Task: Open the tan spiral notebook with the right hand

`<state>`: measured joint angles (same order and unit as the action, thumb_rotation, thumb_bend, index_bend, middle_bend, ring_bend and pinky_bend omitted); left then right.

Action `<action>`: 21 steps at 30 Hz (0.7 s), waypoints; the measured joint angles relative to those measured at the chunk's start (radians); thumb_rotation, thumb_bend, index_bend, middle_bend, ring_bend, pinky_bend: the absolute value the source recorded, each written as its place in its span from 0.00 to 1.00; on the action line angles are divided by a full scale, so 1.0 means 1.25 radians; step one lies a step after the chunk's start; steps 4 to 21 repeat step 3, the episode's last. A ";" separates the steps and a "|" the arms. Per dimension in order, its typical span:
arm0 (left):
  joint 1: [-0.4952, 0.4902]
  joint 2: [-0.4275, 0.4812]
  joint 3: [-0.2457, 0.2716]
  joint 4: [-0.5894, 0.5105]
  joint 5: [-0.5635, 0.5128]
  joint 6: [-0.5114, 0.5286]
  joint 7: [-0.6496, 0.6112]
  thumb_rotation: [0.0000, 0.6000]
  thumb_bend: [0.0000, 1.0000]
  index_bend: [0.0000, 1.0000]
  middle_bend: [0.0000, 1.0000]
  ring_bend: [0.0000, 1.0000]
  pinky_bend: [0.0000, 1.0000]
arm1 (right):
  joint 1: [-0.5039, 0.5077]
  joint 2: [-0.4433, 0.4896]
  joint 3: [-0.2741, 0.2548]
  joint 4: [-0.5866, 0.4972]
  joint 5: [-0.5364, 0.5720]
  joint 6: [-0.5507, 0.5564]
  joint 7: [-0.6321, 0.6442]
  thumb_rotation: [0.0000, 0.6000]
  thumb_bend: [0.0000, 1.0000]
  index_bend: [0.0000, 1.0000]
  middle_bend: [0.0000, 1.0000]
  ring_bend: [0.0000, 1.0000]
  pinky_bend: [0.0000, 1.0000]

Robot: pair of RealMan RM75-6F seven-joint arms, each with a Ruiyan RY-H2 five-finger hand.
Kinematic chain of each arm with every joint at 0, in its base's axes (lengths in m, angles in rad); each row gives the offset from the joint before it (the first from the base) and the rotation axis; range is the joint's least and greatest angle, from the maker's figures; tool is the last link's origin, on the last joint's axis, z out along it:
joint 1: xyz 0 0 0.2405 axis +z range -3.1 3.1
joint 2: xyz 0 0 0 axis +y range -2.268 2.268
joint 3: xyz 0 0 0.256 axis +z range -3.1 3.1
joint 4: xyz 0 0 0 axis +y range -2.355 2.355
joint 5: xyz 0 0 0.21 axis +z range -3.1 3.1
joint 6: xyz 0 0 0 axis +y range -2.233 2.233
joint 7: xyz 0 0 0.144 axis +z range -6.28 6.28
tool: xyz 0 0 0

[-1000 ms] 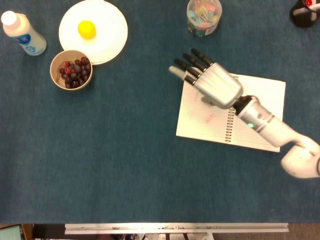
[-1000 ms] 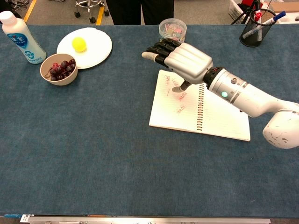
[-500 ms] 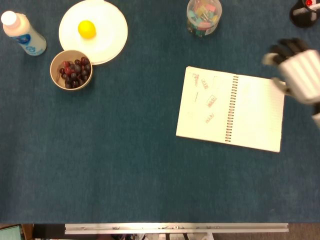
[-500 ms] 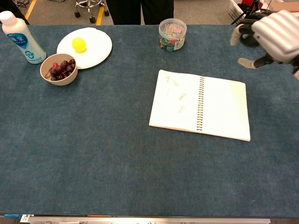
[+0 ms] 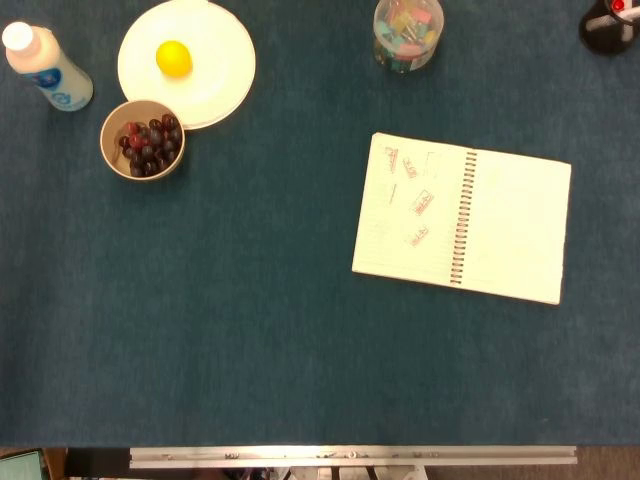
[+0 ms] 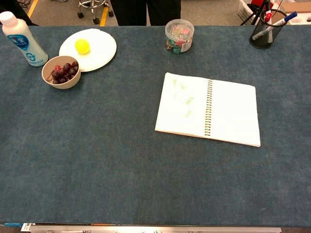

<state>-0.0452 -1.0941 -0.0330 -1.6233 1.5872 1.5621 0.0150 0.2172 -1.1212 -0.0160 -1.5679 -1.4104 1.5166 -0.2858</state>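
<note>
Seen from the head view, the notebook (image 5: 462,218) lies open flat on the table (image 5: 250,330), right of centre, spiral down its middle; opening looks done. From the chest view it (image 6: 208,108) lies likewise, both pages spread. Neither hand shows in either view, so their state cannot be told.

Bottle (image 6: 21,39) label: blue print, unreadable; notebook (image 5: 415,205) left page: small red marks, illegible

The pen holder (image 5: 609,28) is cut off by the head view's top right corner. The small marks on the notebook (image 5: 462,217) page cannot be read.
</note>
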 measured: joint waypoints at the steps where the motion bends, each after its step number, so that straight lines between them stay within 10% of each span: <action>1: -0.001 0.000 0.000 0.000 0.000 0.000 0.000 1.00 0.41 0.15 0.09 0.09 0.14 | -0.008 0.003 -0.002 -0.004 0.000 0.005 0.000 1.00 0.27 0.51 0.42 0.31 0.37; 21: -0.001 -0.001 0.000 0.000 0.001 0.001 0.001 1.00 0.41 0.15 0.09 0.09 0.14 | -0.018 0.005 -0.002 -0.008 -0.005 0.011 0.002 1.00 0.27 0.51 0.42 0.31 0.37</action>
